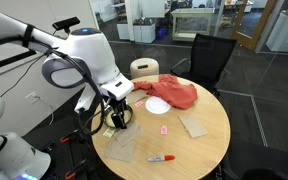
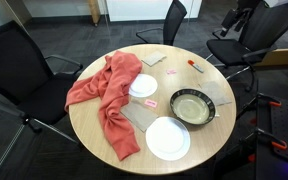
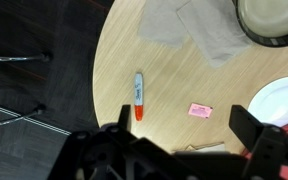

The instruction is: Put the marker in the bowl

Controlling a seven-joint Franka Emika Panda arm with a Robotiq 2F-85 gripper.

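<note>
Marker: short, pale with a red end. It lies flat on the round wooden bench near the edge, and no finger touches it.

Bowl: dark rim, tan inside. It stands on the bench, well apart from the marker, beside a white plate.

End effector: fingers spread wide, nothing held. It hangs above the bench, and in the wrist view the marker lies just beyond the fingertips.

Red cloth: crumpled across the bench, on the side away from the bowl.
</note>
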